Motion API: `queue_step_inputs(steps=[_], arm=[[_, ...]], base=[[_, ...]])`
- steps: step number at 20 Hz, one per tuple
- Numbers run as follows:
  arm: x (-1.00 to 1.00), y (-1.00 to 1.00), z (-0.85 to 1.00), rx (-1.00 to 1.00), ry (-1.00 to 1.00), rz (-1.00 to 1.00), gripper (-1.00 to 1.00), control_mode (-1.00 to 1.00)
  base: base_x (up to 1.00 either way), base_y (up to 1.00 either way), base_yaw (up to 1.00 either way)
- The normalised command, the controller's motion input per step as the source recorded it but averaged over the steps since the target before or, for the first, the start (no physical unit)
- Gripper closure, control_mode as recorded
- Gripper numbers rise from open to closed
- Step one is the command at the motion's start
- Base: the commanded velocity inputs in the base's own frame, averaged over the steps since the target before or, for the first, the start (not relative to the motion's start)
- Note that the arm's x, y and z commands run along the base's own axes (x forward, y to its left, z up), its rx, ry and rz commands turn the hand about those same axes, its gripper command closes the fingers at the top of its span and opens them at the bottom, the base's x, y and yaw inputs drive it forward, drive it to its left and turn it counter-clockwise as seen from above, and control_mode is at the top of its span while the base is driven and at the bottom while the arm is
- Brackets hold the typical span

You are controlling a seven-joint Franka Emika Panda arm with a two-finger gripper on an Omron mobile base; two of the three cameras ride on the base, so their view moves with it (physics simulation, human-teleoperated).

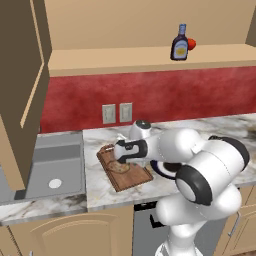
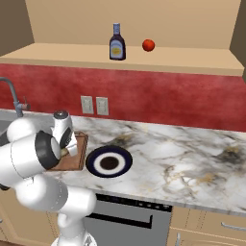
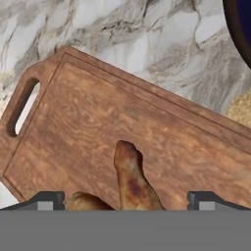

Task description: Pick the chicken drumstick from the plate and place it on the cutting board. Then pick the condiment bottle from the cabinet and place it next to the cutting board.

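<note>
Now my claw (image 3: 125, 201) is spread wide over the chicken (image 3: 131, 181) on the board (image 3: 88, 127). Next I reach up to the far shelf for the bottle (image 2: 116, 43).

drumstick: I see the chicken drumstick (image 3: 131, 179), golden-brown and glossy, lying flat on the cutting board (image 3: 88, 127).
board: reddish-brown wood with a groove along its rim and a slotted handle, lying askew on the marble counter just beside the plate (image 2: 109, 163).
plate: round, navy with a white ring and brown centre.
bottle: I see the condiment bottle (image 2: 116, 43) upright on the cabinet (image 2: 182, 62) shelf, dark brown with a pale cap.
</note>
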Motion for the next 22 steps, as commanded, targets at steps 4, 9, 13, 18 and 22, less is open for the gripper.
queue_step_inputs(steps=[4, 9, 13, 18, 22], arm=[[0.0, -0.03, 0.18, 0.0, 0.0, 0.0, -1.0, -1.0], [0.0, -0.03, 0.18, 0.0, 0.0, 0.0, -1.0, -1.0], [0.0, -0.01, 0.24, 0.0, 0.0, 0.0, -1.0, -1.0], [0.0, -0.03, 0.3, 0.0, 0.0, 0.0, -1.0, -1.0], [0.0, -0.04, 0.26, 0.0, 0.0, 0.0, -1.0, -1.0]], base=[[0.0, 0.0, 0.0], [0.0, 0.0, 0.0], [0.0, 0.0, 0.0], [0.0, 0.0, 0.0], [0.0, 0.0, 0.0]])
